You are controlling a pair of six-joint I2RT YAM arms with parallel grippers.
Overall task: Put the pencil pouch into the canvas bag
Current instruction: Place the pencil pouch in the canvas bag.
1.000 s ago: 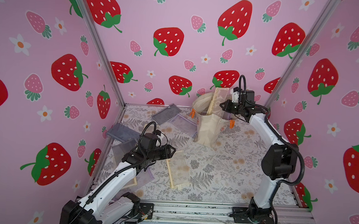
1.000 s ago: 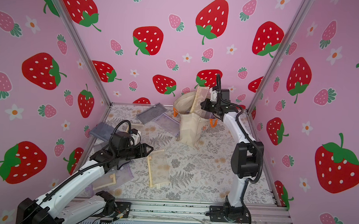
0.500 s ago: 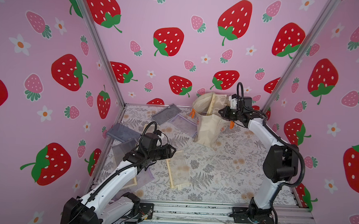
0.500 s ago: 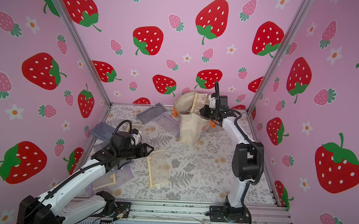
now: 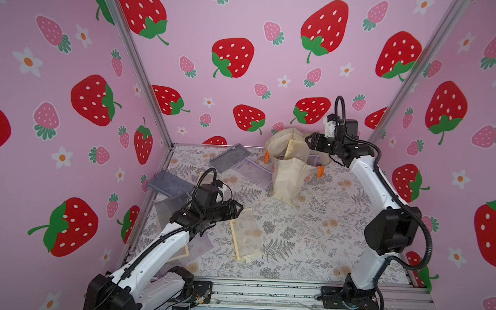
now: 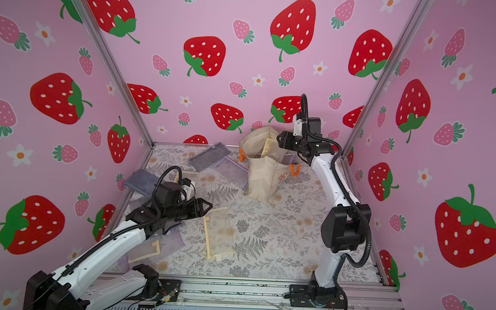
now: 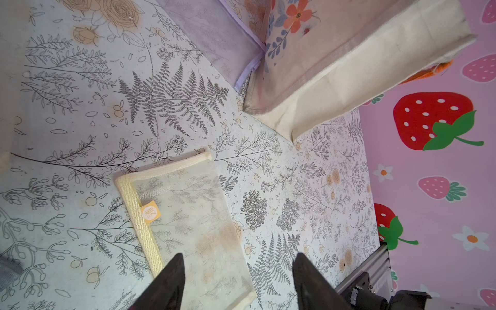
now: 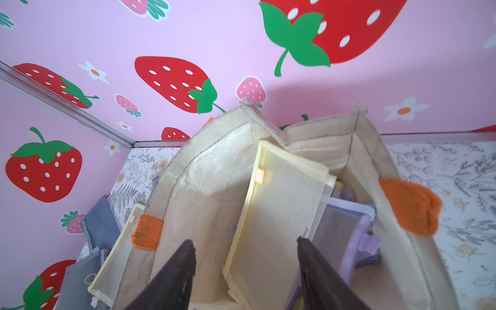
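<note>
Our right gripper (image 8: 244,241) has its jaws wide apart with nothing between them, and it hovers just over the mouth of the bag (image 8: 212,166). The pouch (image 8: 279,209), yellow mesh, stands on end inside the bag and leans against the inner wall. A purple pouch (image 8: 341,228) is tucked in beside it.

In both top views the right arm rises from the front rail and reaches toward the back wall (image 5: 245,74), its wrist angled down at the bag's rim. The bag stands upright close to that wall, with its orange handles hanging outside.

Our left gripper (image 7: 239,257) is also spread wide and holds nothing. It is well above one end of a second pouch (image 7: 193,214) lying flat on the table (image 7: 80,107) — the tips do not touch it. The left arm stretches forward from its corner, forearm nearly level.

Between the second pouch and the bag the table shows bare pattern. A grey pouch (image 5: 230,157) lies by the back edge.
</note>
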